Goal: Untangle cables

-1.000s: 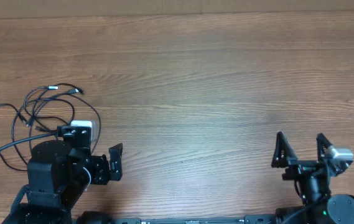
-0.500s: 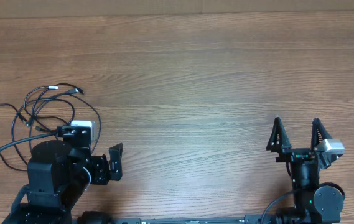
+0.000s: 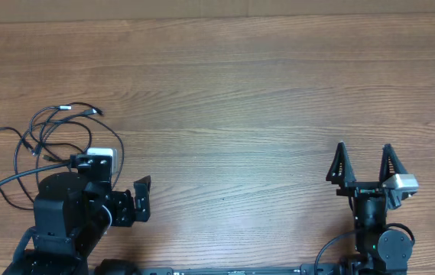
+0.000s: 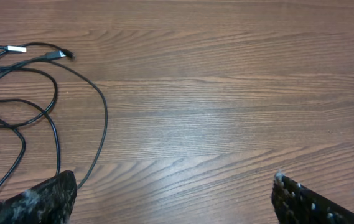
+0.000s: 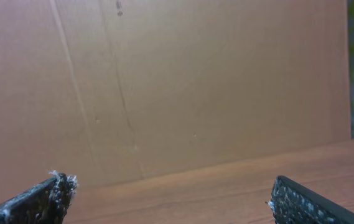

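Black cables (image 3: 45,136) are seen in loose overlapping loops at the left of the wooden bench (image 3: 240,92), just beside the left arm, two plug ends (image 3: 87,111) pointing away from it; some strands are hidden under the arm.

Left end effector (image 4: 172,182) is wide open, nothing held, aimed at bare wood to the right of the cables (image 4: 52,102); right end effector (image 3: 364,156) is likewise spread and empty, well apart from them, a cardboard wall (image 5: 164,81) and a strip of the bench in its view.

Risks judged: thin flat cord may be missed by the fingers; two strands may be pinched together; a pull on one loop could tighten crossings or drag the whole bundle; hidden strands could be snagged by the arm.
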Action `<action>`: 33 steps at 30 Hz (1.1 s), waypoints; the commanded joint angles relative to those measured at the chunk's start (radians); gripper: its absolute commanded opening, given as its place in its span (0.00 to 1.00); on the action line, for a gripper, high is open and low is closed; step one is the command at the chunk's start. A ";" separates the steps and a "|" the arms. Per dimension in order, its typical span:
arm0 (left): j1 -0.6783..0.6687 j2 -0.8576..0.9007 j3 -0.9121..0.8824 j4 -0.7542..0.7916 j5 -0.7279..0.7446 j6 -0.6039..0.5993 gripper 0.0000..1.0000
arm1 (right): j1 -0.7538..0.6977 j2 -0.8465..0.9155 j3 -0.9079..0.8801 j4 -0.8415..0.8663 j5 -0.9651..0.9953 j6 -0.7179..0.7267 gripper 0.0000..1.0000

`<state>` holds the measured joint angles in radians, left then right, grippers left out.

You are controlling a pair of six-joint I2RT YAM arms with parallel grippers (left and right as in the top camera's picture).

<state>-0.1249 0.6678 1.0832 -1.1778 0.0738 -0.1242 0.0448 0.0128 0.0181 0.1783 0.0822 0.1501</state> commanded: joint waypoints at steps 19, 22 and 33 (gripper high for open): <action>-0.003 -0.001 -0.007 0.003 -0.006 -0.007 1.00 | -0.007 -0.010 -0.010 -0.261 -0.058 -0.070 1.00; -0.003 -0.001 -0.007 0.003 -0.006 -0.007 0.99 | -0.007 -0.010 -0.010 -0.261 -0.058 -0.070 1.00; -0.003 -0.001 -0.007 0.003 -0.006 -0.007 0.99 | -0.007 -0.010 -0.010 -0.261 -0.058 -0.070 1.00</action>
<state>-0.1249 0.6678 1.0821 -1.1782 0.0738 -0.1242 0.0437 0.0109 0.0185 -0.0887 0.0296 0.0849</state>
